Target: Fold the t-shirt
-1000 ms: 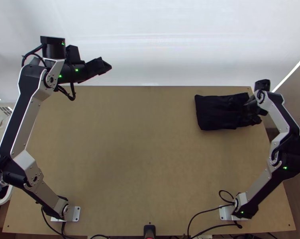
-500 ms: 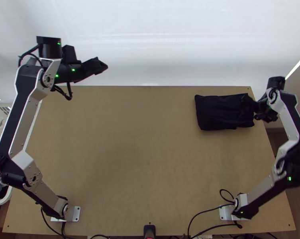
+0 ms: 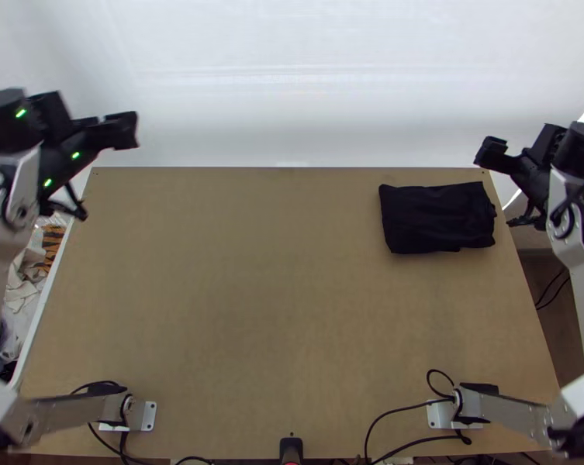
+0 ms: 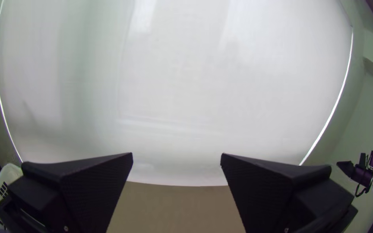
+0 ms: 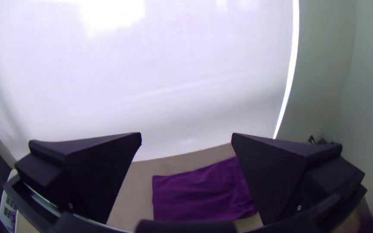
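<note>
T-shirt [image 3: 435, 218]: folded, roughly rectangular, at the table's [image 3: 253, 310] two o'clock | left gripper [image 3: 133, 130]: table's eleven o'clock, fingers spread wide | right gripper [image 3: 506, 186]: T-shirt's two o'clock, fingers wide open

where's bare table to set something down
Bare table runs from the left edge to the shirt, and between the shirt and the right arm's base. Crowded: the far right corner, by the shirt and right hand, and the near edge, with cables.
</note>
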Robot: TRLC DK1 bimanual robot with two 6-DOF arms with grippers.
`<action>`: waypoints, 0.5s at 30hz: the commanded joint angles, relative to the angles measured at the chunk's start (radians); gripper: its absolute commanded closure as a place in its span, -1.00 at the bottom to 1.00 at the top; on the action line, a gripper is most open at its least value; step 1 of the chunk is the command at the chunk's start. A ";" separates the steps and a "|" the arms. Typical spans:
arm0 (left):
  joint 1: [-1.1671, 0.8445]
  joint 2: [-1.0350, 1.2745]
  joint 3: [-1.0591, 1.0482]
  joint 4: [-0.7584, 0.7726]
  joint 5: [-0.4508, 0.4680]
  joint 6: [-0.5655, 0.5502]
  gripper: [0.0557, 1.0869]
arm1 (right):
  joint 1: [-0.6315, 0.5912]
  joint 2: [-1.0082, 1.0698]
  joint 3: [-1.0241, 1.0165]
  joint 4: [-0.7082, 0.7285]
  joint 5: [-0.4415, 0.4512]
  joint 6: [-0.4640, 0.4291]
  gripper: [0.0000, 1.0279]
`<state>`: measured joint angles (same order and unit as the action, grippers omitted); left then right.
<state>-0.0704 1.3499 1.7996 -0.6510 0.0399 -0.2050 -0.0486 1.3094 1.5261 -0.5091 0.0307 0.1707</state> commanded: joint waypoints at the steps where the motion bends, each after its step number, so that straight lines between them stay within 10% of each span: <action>1: 0.047 -0.146 -0.131 0.068 -0.008 0.059 -0.92 | 0.029 -0.105 -0.047 0.052 0.009 -0.068 -0.93; 15: 0.274 -0.696 -0.689 0.444 -0.008 0.185 -0.92 | 0.047 -0.490 -0.287 0.141 0.014 -0.145 -0.93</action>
<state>0.1833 0.7128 1.1774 -0.2356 0.0357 -0.0700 -0.0128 0.9222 1.3350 -0.4438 0.0376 0.0494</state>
